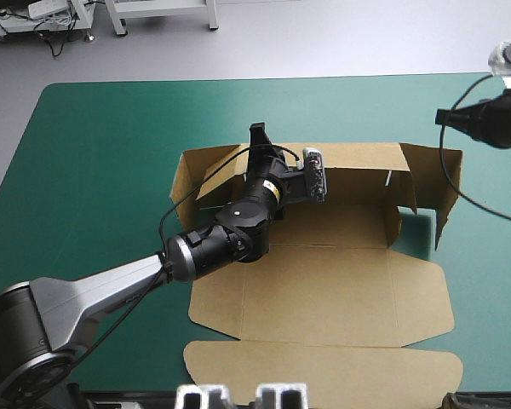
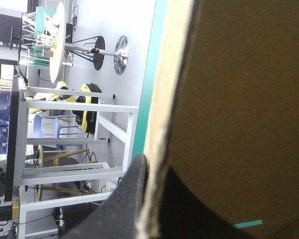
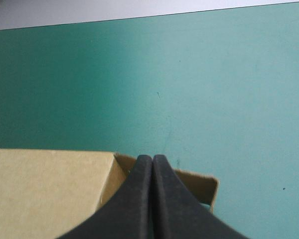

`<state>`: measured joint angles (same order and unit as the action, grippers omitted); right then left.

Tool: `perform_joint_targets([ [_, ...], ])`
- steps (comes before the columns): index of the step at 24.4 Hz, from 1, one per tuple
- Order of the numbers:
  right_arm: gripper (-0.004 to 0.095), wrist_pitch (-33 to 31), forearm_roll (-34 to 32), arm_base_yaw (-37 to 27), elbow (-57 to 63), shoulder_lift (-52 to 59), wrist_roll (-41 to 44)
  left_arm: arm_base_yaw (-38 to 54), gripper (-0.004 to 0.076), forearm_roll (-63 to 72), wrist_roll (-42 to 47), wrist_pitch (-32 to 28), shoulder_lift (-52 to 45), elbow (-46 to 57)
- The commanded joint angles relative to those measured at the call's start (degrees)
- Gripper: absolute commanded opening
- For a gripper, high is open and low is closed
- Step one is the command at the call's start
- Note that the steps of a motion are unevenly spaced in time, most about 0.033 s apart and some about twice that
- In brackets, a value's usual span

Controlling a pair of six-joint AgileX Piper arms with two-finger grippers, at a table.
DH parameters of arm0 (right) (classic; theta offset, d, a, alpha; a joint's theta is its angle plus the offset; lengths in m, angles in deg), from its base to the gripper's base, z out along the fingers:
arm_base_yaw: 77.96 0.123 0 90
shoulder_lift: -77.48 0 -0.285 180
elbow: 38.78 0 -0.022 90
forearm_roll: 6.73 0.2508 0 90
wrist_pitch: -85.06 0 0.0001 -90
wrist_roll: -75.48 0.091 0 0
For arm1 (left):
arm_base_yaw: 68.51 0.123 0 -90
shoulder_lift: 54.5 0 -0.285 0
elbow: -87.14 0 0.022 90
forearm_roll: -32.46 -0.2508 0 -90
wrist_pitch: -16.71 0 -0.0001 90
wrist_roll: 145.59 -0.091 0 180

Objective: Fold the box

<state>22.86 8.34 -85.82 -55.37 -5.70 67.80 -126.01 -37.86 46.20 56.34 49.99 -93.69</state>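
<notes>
The brown cut-board box (image 1: 324, 290), walls partly raised, lies on the teal-green table cover (image 1: 111, 170) — the left black-finned gripper (image 2: 157, 167) clamps its far wall; the right gripper (image 3: 152, 159), fingers pressed together, hangs above its corner.

table (image 1: 85, 145): teal-green, we see it run on beyond and beside the left gripper (image 1: 258, 135)
box (image 1: 324, 290): brown, on the table under that gripper, lid flat in front of it
</notes>
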Motion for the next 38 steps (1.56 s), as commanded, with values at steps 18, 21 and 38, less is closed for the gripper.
perform_joint_targets([
  [18, -0.0015, -9.3, 3.7, -0.2, -0.9, -14.2, -8.0, -0.4, -0.0010, -2.4, 0.7, -0.2, -3.3, -1.5],
  [21, -0.0015, -8.0, 4.3, -0.2, 3.4, -11.3, -9.1, -0.4, -0.0010, -2.1, -0.6, 0.8, -1.9, -1.5],
  [38, -0.0015, 12.2, 21.5, -0.2, 34.8, 3.8, -31.2, -0.5, -0.0010, -0.1, -0.7, 3.0, 2.4, -1.4],
])
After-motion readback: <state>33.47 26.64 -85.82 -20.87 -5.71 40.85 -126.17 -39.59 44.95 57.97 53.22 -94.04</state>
